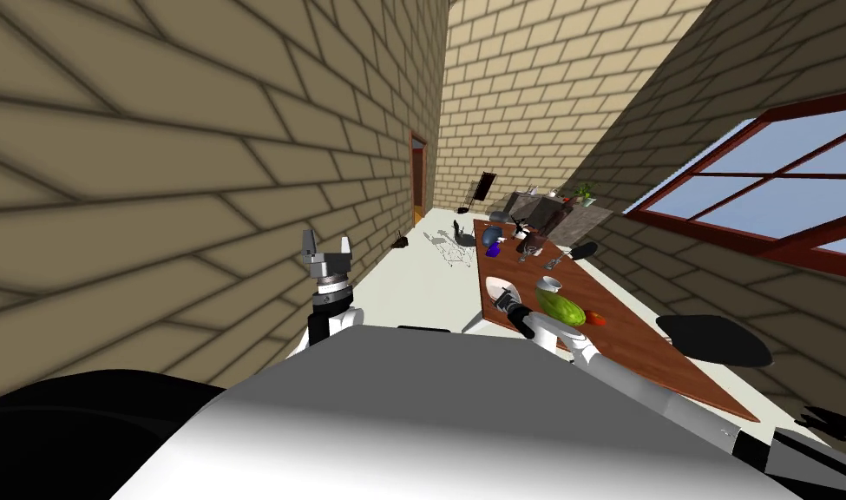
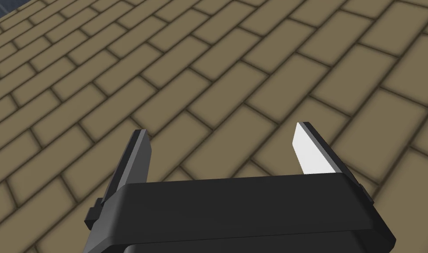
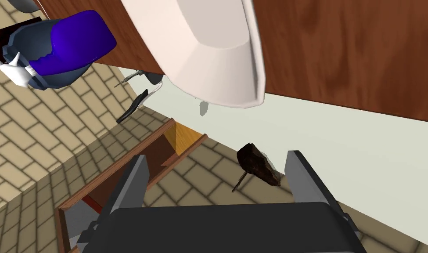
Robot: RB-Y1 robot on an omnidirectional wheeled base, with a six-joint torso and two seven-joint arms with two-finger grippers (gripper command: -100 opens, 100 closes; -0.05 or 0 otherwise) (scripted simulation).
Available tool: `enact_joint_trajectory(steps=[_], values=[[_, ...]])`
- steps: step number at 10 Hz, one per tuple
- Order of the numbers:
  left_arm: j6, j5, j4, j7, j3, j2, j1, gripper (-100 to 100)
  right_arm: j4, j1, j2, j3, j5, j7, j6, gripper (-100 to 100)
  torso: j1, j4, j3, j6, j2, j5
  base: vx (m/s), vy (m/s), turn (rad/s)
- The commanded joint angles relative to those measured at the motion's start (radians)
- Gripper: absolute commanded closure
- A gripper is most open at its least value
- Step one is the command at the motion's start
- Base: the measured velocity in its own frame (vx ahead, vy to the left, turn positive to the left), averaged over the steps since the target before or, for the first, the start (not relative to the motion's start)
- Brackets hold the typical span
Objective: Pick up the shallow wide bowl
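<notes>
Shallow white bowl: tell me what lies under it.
The bowl sits on the brown table, near its edge. The tabletop directly beneath is covered, so anything there is hidden.

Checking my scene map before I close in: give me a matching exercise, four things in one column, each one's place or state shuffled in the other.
1. white shallow wide bowl
2. green oval fruit
3. blue rounded vessel
4. left end effector

A. open, raised beside the tan brick wall
B. far along the brown wooden table's left edge
C. at the table's near left edge, just ahead of the open right end effector
D. right of the bowl

Pairs: 1-C, 2-D, 3-B, 4-A
</notes>
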Motion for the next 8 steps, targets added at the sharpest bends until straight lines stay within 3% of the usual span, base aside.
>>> enact_joint_trajectory(steps=[1, 5, 6, 7, 8], values=[[0.000, 0.000, 0.000, 0.000, 0.000, 0.000, 0.000, 0, 0.012, 0.004, -0.004, 0.034, 0.019, 0.047, 0.036, -100, 0.000, 0.000, 0.000, 0.000, 0.000, 0.000, 0.055, -0.073, 0.106], [0.000, 0.000, 0.000, 0.000, 0.000, 0.000, 0.000, 0, 0.081, 0.021, 0.005, 0.116, 0.052, 0.129, 0.073, -100, 0.002, 0.000, 0.000, 0.000, 0.000, 0.000, 0.058, -0.060, 0.097], [0.000, 0.000, 0.000, 0.000, 0.000, 0.000, 0.000, 0, 0.081, 0.021, 0.005, 0.116, 0.052, 0.129, 0.073, -100, 0.002, 0.000, -0.001, 0.000, -0.001, 0.000, 0.071, -0.048, 0.028], [0.000, 0.000, 0.000, 0.000, 0.000, 0.000, 0.000, 0, 0.096, 0.035, 0.018, 0.139, 0.054, 0.139, 0.075, -100, 0.003, 0.000, -0.001, 0.000, -0.001, 0.001, 0.060, -0.036, 0.032], [0.000, 0.000, 0.000, 0.000, 0.000, 0.000, 0.000, 0, 0.092, 0.029, 0.012, 0.125, 0.056, 0.129, 0.069, -100, 0.003, 0.000, -0.001, 0.000, -0.001, 0.001, 0.028, -0.018, 0.010]])
